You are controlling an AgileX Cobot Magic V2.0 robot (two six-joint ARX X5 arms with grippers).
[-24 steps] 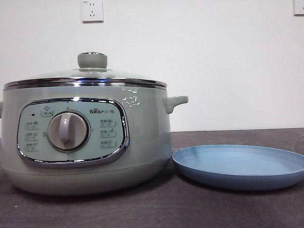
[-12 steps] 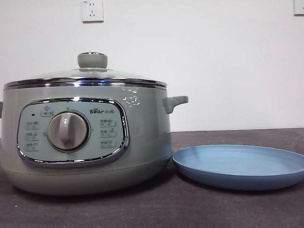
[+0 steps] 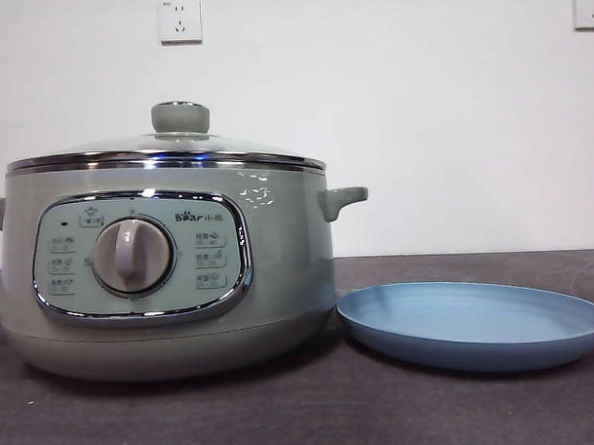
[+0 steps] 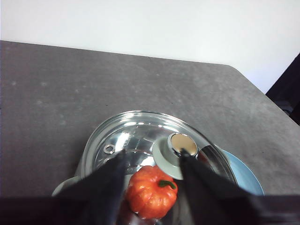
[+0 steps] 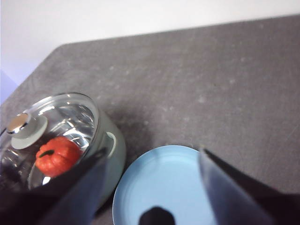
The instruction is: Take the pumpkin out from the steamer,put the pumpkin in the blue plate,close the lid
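The steamer [image 3: 172, 276] stands at the left of the table with its glass lid [image 3: 167, 147] on it and the knob [image 3: 180, 117] on top. The pumpkin [image 4: 151, 191] shows through the lid inside the pot, also in the right wrist view as the pumpkin [image 5: 57, 156]. Just right of the pot lies the blue plate [image 3: 473, 322], with nothing on it. My left gripper [image 4: 153, 157] hangs open above the lid, its jaws either side of the pumpkin and well above it. My right gripper [image 5: 151, 152] hangs open over the blue plate [image 5: 164, 183]. Neither arm shows in the front view.
The dark grey table [image 3: 304, 418] runs on in front of the pot and plate, and behind them in the wrist views. A white wall with two sockets [image 3: 180, 20] stands at the back. The pot's side handle [image 3: 343, 199] reaches toward the plate.
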